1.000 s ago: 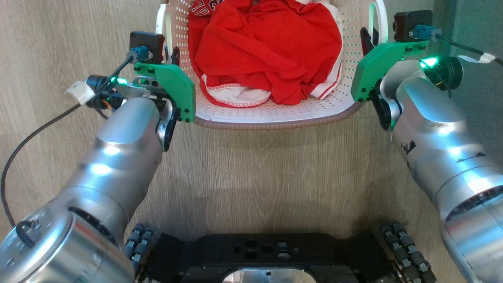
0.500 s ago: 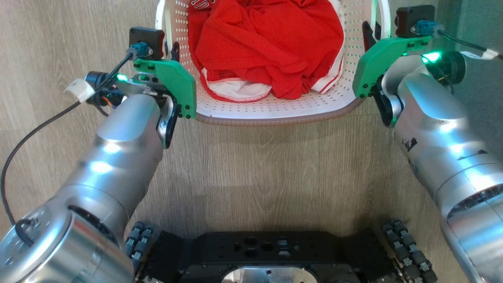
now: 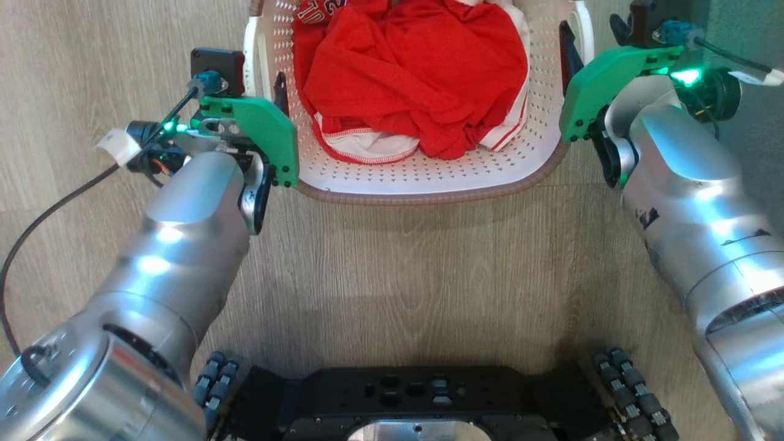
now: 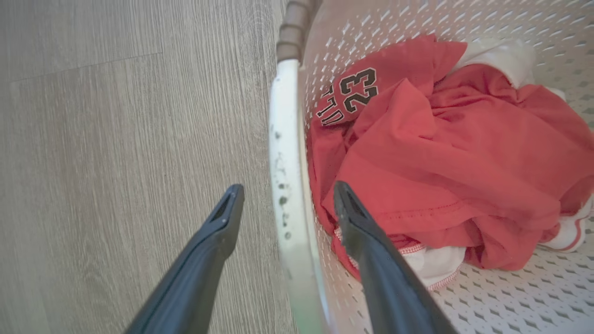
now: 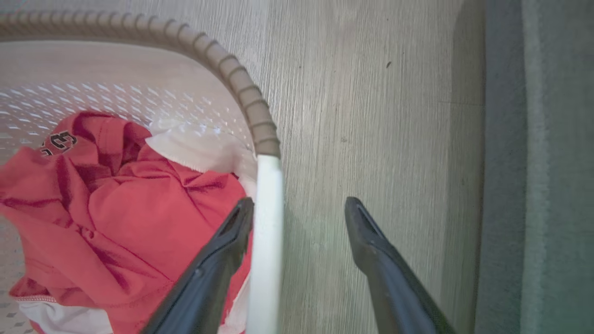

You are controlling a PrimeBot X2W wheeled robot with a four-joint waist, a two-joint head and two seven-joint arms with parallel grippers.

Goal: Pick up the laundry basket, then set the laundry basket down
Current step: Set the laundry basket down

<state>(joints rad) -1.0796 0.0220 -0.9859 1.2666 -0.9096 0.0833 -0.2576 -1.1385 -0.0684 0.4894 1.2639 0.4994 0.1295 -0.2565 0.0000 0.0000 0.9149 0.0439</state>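
The left pincer point(image 4: 285, 195) stands wide, its two dark fingers point(image 4: 218, 232) straddling the basket's white left handle point(image 4: 284, 153) without visibly touching it: one finger hangs outside above the wood-grain floor point(image 3: 392, 275), the other inside above a crumpled red jersey point(image 3: 416, 73) bearing the number 23. The right pincer point(image 5: 299, 204) is likewise wide, set across the white right handle point(image 5: 267, 241); its inner finger lies against or just beside that handle over the jersey, while the outer finger is well clear of it above the floor, near a grey-green strip point(image 5: 533, 162) along that side. The basket point(image 3: 429, 174), cream-white and perforated with a brown woven-look rim point(image 3: 429, 197), sits between the two silver arms at the top of the head view, straight ahead of the robot's black base point(image 3: 416, 398). It rests on the floor. The jersey fills most of it, and a white garment with red trim point(image 3: 367, 145) peeks out from under the jersey's near edge. Green brackets and lit green lamps show at both wrists, and a black cable trails from the left arm across the floor.
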